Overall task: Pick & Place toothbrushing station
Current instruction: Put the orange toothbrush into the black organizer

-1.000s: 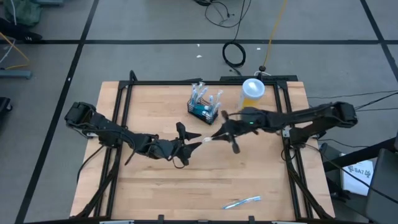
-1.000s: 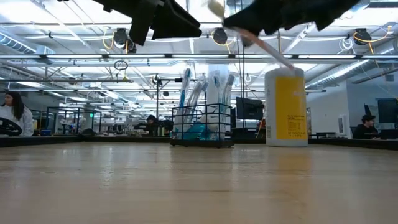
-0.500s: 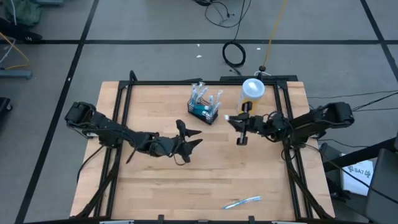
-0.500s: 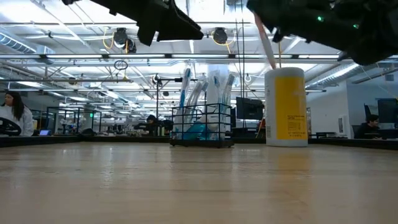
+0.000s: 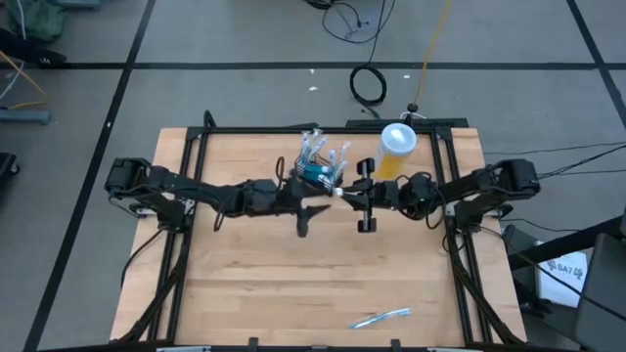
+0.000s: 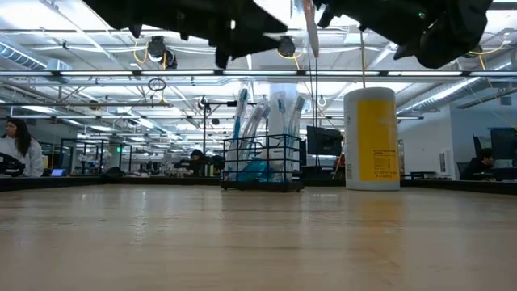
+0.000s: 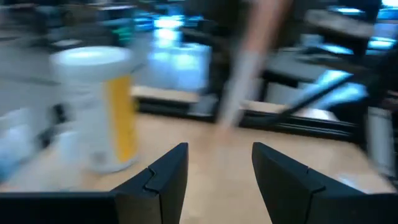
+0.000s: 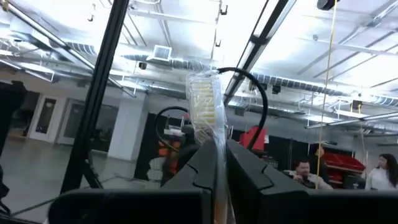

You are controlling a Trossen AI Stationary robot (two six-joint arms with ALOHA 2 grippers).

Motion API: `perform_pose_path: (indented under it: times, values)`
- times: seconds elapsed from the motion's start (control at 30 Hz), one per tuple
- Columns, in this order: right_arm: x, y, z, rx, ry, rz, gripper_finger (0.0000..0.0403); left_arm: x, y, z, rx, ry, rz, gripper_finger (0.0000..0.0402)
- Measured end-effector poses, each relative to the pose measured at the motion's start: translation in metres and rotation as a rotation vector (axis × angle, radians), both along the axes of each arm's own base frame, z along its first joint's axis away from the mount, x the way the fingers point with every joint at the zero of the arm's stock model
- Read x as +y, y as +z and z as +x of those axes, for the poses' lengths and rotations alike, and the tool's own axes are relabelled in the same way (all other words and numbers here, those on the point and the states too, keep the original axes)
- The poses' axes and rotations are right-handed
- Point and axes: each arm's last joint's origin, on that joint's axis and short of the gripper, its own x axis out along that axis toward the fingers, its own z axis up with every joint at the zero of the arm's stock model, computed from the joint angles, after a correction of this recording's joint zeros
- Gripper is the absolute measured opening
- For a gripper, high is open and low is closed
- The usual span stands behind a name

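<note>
The black wire-mesh basket [image 5: 321,168] stands on its base on the far middle of the table and holds several toothbrushes; it also shows in the low view [image 6: 262,166]. My right gripper [image 5: 360,196] is just right of it, high above the table, and shut on a white toothbrush [image 8: 203,106]. My left gripper [image 5: 301,201] is open and empty just in front of the basket, also raised; its own fingers stand apart in the left wrist view [image 7: 217,171]. A yellow cup with a white lid [image 5: 397,147] stands right of the basket. My right gripper pinches the toothbrush's handle [image 8: 219,163] between its two fingers, below the bristle head. The head [image 8: 202,99] sticks out past the fingertips. The arm comes from the table's right. The toothbrush [image 6: 309,31] stands nearly upright, lifted clear of the table.
Another toothbrush [image 5: 381,317] lies flat near the table's front edge, right of the middle. A black frame [image 5: 196,156] runs along the table's far edge and sides. Bare wood [image 5: 293,284] lies in the near half of the table. People sit in the room behind.
My right gripper has carried the toothbrush up and toward the far edge, ending beside the basket; the toothbrush has tipped from slanted to nearly upright. My left gripper has gone toward the far edge and a little right, up to the basket's front.
</note>
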Motion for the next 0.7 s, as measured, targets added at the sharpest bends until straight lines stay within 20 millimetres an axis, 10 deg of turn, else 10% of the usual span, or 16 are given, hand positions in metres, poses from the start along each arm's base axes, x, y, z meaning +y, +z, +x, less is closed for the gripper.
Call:
perform_pose_path:
  times: [0.7]
  values:
    - [0.004,0.028,0.050,0.029,0.052,-0.044,0.0013,-0.005,0.010,0.001,-0.099,-0.092,0.067,0.0177]
